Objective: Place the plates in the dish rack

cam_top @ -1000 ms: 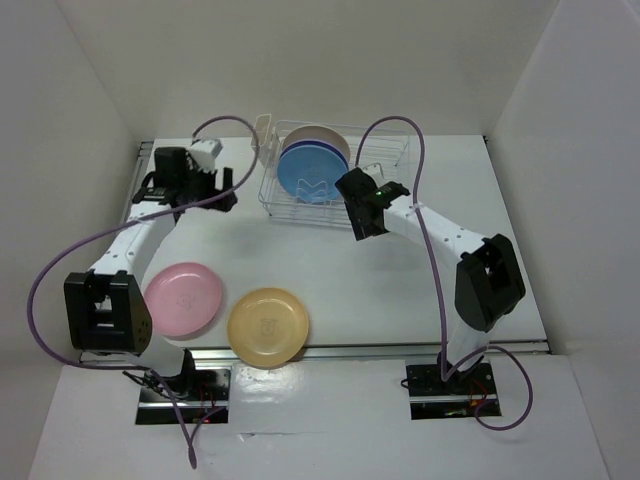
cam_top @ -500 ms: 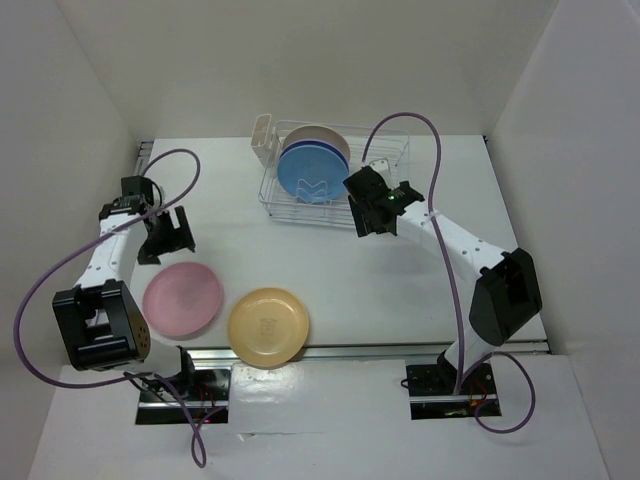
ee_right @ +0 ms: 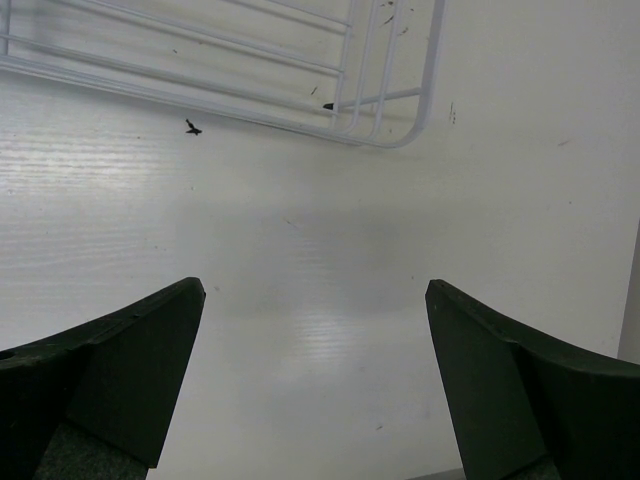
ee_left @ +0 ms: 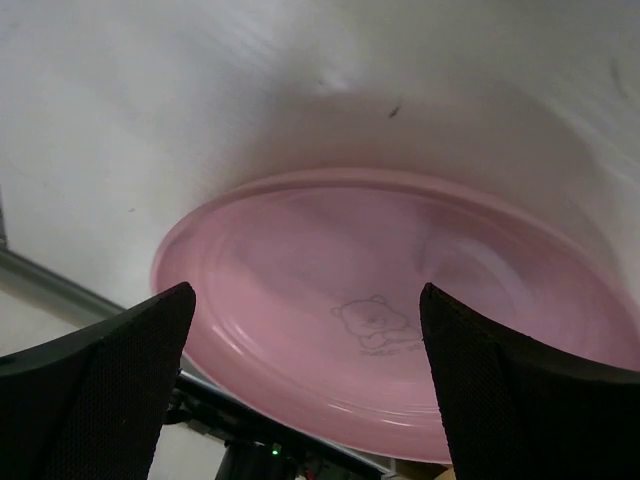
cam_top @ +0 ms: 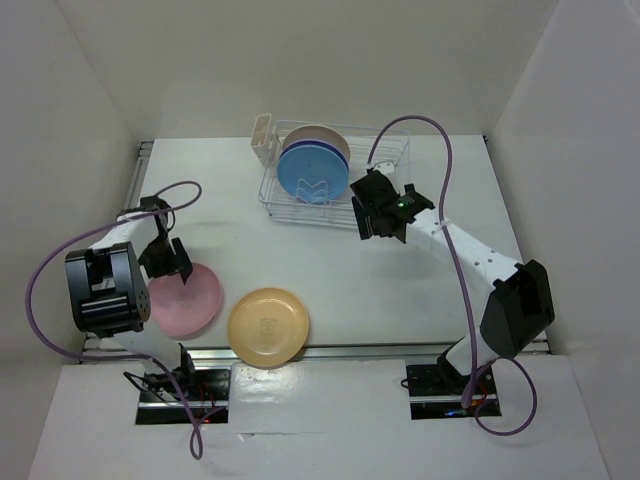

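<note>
The white wire dish rack (cam_top: 385,150) stands at the back centre with the light blue plate (cam_top: 312,172) upright in front, a purple edge behind it and the cream plate (cam_top: 325,137) at the back. The pink plate (cam_top: 192,300) and the yellow-orange plate (cam_top: 268,325) lie flat near the front edge. My left gripper (cam_top: 168,262) is open just above the pink plate's far-left rim; that plate fills the left wrist view (ee_left: 400,330). My right gripper (cam_top: 380,222) is open and empty over bare table just in front of the rack's right corner (ee_right: 390,110).
A small white cutlery holder (cam_top: 263,135) hangs on the rack's back left corner. White walls close in the table on three sides. A metal rail (cam_top: 400,348) runs along the front edge. Purple cables loop from both arms.
My left gripper has swung from the back left, beside the rack, down to the pink plate. My right gripper has hardly moved.
</note>
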Motion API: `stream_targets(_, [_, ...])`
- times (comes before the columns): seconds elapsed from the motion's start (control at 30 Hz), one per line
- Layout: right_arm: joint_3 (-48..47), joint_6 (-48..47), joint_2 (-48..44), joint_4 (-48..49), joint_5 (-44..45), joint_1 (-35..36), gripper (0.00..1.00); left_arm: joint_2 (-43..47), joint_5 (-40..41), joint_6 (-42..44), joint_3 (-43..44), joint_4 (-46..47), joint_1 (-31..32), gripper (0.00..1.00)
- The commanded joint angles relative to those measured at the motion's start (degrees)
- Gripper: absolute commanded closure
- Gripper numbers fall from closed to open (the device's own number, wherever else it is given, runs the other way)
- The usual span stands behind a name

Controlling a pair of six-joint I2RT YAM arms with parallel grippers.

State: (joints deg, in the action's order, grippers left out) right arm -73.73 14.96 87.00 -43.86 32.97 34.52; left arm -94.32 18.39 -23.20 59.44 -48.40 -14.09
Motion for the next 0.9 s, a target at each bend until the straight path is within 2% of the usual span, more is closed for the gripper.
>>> stream_targets(0.0, [1.22,-0.2,-2.27,2.46,0.95,0.46,0.0,-1.99,-6.43,2.98,0.15,3.22,-0.42,0.02])
stream_targets(0.2, [1.75,-0.2,-2.27,2.46,1.65,0.46,0.0,-9.2,-12.23,5.09,2.08,5.77,-0.94,0.03])
stream_targets(0.33, [1.75,-0.2,-2.27,2.46,2.19,0.46,0.0,-11.84,-14.96,6.23,2.08,9.72,-0.94,0.09])
stream_targets(0.47, [1.75,-0.2,-2.27,2.46,2.8,-0.07,0.0,-12.99,-19.45,7.56,3.67,12.1,-0.94,0.43])
stream_targets(0.5, [1.75,-0.2,-2.27,2.46,2.8,-0.07,0.0,-13.51,-18.84,7.56,5.23,12.1,-0.94,0.47])
stream_targets(0.67, [1.75,0.33,-1.75,2.46,2.8,-0.07,0.0,-15.54,-18.22,7.56,8.58,11.58,-1.56,0.47])
stream_targets(0.87, [2.28,0.33,-1.13,2.46,1.48,-0.07,0.0,-14.75,-19.54,7.56,9.46,16.67,-2.09,0.46])
